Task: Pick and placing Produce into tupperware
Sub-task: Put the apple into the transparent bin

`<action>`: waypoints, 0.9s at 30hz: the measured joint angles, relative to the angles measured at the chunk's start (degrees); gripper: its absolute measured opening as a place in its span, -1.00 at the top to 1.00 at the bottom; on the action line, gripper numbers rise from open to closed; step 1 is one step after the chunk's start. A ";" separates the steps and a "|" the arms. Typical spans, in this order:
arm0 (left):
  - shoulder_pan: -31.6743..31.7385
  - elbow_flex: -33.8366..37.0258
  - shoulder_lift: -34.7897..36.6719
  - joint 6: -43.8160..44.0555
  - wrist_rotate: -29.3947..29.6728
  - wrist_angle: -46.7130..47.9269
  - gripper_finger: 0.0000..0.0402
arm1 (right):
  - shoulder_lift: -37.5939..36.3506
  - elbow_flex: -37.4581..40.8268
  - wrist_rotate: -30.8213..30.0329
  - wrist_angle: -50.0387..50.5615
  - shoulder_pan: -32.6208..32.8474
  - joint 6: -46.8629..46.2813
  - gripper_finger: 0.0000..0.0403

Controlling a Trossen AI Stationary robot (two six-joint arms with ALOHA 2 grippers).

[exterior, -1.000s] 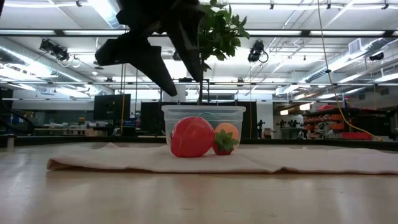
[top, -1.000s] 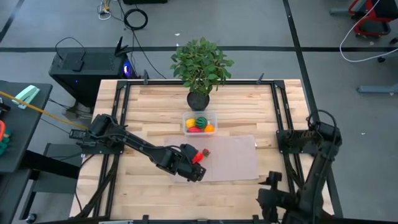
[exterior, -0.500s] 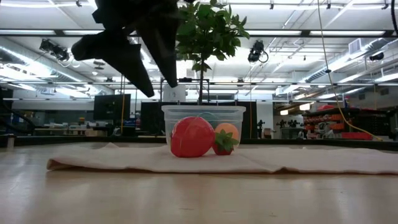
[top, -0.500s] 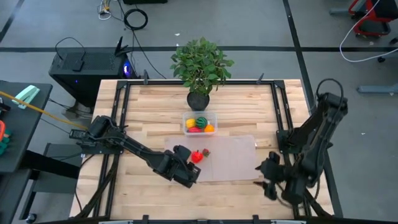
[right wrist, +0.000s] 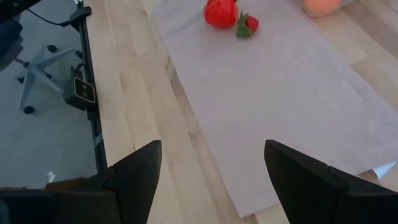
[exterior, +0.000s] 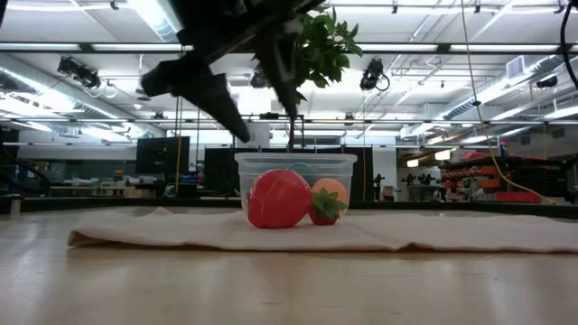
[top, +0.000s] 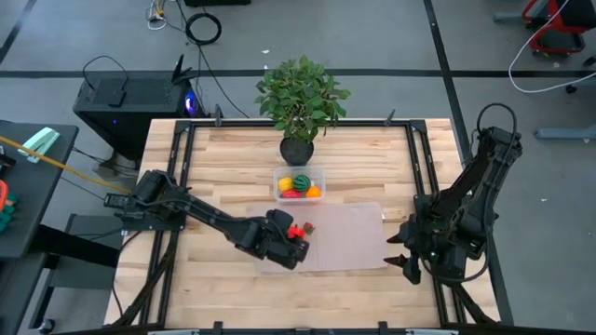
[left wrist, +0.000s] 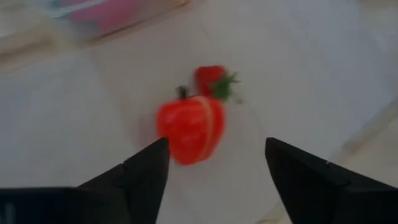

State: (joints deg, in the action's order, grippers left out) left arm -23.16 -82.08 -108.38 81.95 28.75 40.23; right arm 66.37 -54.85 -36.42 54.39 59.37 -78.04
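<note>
Your left gripper point(left wrist: 214, 165) hovers with jaws wide over the red tomato point(left wrist: 189, 127) and strawberry point(left wrist: 214, 81) on the mat point(top: 345, 237). Your right gripper point(right wrist: 211, 180) waits, jaws wide, above the surface point(top: 233, 158) edge.

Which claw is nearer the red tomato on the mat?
Left. The left claw hovers open right by the red tomato; the right claw waits open at the mat's far right edge.

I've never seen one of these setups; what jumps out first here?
Probably the bright red tomato and small strawberry lying on the pale mat, with the left pincer poised open just above them. Behind sits a clear tub of colourful produce, before a leafy potted plant.
</note>
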 joint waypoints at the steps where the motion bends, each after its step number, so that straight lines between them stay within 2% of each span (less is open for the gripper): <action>1: 0.15 0.00 0.00 -0.57 0.00 -0.95 -0.42 | 0.00 0.00 0.02 0.00 0.00 0.00 -0.43; 7: 0.51 0.00 -0.02 -1.66 0.00 -1.40 -0.70 | 0.02 0.00 0.26 0.00 0.00 0.00 -0.43; 12: 0.36 0.00 -0.02 -3.11 -0.23 -2.06 -0.86 | 0.02 0.00 0.42 0.00 0.00 0.17 -0.43; 15: 0.33 0.00 -0.02 -5.94 -2.03 -2.89 -0.90 | 0.02 0.00 0.44 0.00 0.00 0.17 -0.43; 21: 0.55 0.00 -0.02 -0.06 -3.51 -0.28 -0.95 | 0.02 0.00 0.48 0.00 0.00 -0.42 -0.43; 27: 0.53 0.00 -0.02 -0.10 -3.52 0.50 -0.99 | 0.04 0.00 0.70 -0.02 0.00 -0.44 -0.43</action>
State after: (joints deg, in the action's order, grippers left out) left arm -22.63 -82.08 -108.40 81.84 25.23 40.73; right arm 66.41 -54.85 -35.73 54.37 59.37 -78.48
